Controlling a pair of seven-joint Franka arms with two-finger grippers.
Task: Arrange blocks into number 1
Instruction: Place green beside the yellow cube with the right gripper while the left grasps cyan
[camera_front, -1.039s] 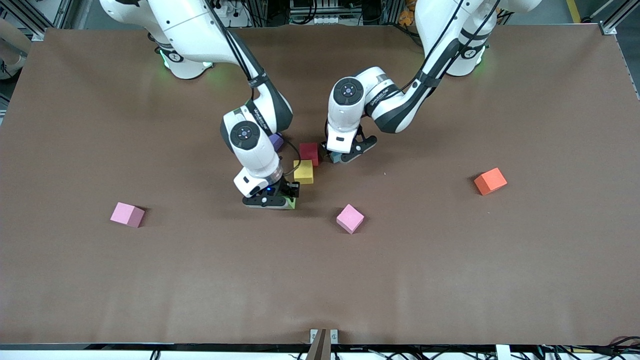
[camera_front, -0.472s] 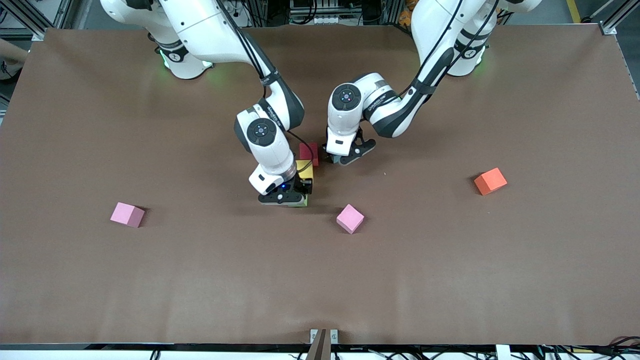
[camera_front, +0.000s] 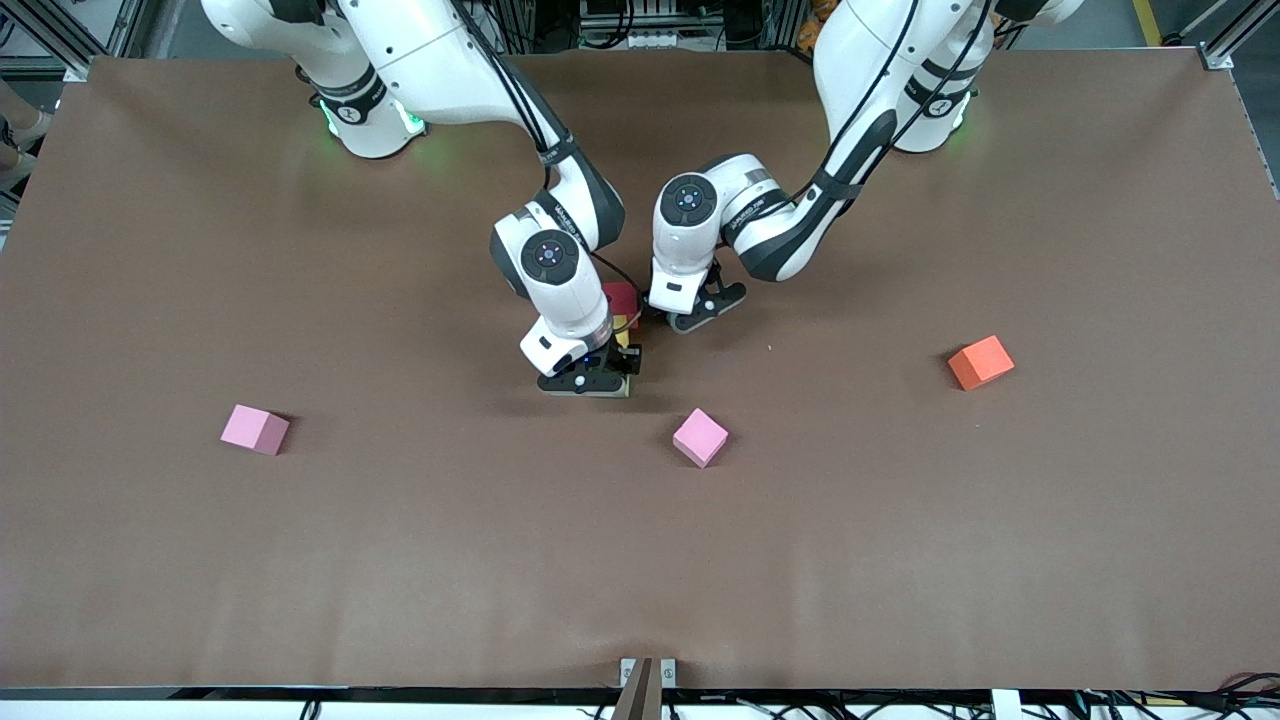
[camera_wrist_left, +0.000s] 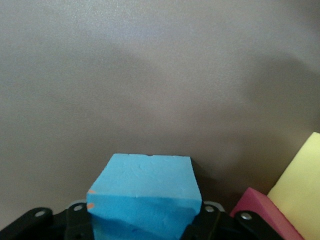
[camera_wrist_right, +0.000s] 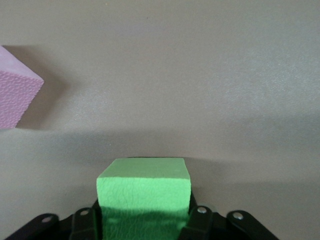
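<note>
My right gripper (camera_front: 590, 384) is shut on the green block (camera_wrist_right: 145, 192) and holds it low over the table, right beside the yellow block (camera_wrist_left: 300, 175). The red block (camera_front: 622, 296) sits against the yellow one, farther from the front camera. Next to the red block, my left gripper (camera_front: 690, 319) is closing on the blue block (camera_wrist_left: 145, 190), also low over the table. One pink block (camera_front: 700, 437) lies nearer the camera, another pink block (camera_front: 255, 429) toward the right arm's end, and the orange block (camera_front: 981, 361) toward the left arm's end. The purple block is hidden.
The brown table (camera_front: 900, 550) stretches wide around the cluster at its middle. The two arms' wrists stand close together over the red and yellow blocks. The nearer pink block (camera_wrist_right: 15, 95) shows at the edge of the right wrist view.
My right gripper has carried the green block toward the left arm's end, up beside the yellow block, now covering most of it. The left gripper shifted only slightly.
</note>
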